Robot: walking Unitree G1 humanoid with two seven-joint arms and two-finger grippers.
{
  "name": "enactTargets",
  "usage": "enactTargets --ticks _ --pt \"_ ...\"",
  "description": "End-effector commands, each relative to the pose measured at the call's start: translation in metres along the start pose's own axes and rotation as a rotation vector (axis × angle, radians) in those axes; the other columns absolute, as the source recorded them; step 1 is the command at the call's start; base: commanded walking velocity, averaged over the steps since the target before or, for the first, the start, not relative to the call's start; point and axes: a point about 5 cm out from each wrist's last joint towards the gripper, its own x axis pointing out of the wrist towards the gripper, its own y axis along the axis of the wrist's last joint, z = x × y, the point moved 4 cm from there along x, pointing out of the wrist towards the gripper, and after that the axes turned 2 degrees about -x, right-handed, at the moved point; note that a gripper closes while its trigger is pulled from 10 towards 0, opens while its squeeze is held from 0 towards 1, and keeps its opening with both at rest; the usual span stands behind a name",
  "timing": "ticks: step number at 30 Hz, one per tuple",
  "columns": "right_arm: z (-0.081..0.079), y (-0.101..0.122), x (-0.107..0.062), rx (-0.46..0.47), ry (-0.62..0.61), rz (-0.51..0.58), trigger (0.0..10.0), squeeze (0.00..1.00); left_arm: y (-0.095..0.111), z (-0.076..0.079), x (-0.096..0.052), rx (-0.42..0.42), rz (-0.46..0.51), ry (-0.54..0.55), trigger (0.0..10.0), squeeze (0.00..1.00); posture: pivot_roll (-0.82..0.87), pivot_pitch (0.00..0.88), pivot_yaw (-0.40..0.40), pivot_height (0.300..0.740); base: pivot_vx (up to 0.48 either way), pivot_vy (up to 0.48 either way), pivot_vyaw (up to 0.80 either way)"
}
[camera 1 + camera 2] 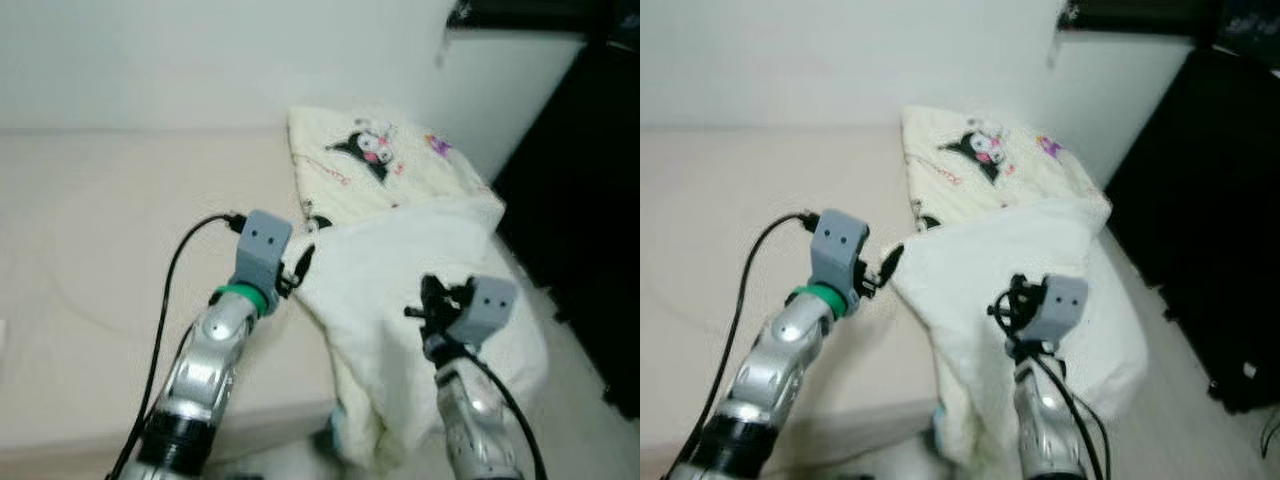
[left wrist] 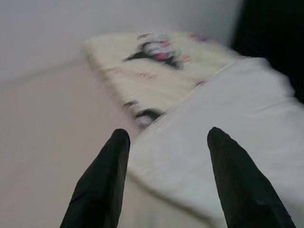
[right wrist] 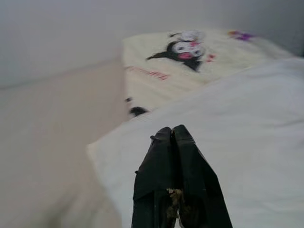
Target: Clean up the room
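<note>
Left tool (image 2: 164,142) gapes at white blanket (image 1: 400,290); right tool (image 3: 173,135) pinched together, empty.

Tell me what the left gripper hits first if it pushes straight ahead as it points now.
Probably the near corner of the white blanket: the open left gripper is aimed at it, though depth is unclear.

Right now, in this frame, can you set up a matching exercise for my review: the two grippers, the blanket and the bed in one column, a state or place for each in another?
Column one:
1. left gripper
2. right gripper
3. cartoon-print blanket
4. beige bed

Column two:
A. fingers pressed together above the white fold
B. lies folded at the bed's end, white underside turned up
C. fingers spread at the fold's corner
D. bare surface beside the blanket

Pairs: 1-C, 2-A, 3-B, 4-D
</note>
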Motion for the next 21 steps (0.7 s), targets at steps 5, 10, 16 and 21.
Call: enactTargets --ticks 5,10,16,21 --pt "0.0094 -0.0132 -0.008 -0.023 -0.021 -0.054 10.0 0.0 -0.006 0.0088 -0.0014 -0.016 -0.018 -0.024 10.0 0.0 0.0 0.089 0.006 0.728 0.0 0.0 0.0" --pt "0.0063 -0.0132 -0.0095 -0.026 -0.007 -0.045 10.0 0.0 -0.0055 0.0092 -0.0011 -0.015 -0.017 -0.025 10.0 0.0 0.0 0.096 0.005 0.713 0.0 0.0 0.0" --pt "0.007 -0.0128 -0.0092 -0.025 -0.014 -0.044 10.0 0.0 -0.0046 0.0099 -0.0004 -0.014 -0.016 -0.028 10.0 0.0 0.0 0.097 0.008 0.693 0.0 0.0 0.0" --pt "0.0075 -0.0126 -0.0091 -0.025 -0.018 -0.043 10.0 0.0 -0.005 0.0094 -0.0006 -0.011 -0.018 -0.028 10.0 0.0 0.0 0.097 0.011 0.678 0.0 0.0 0.0"
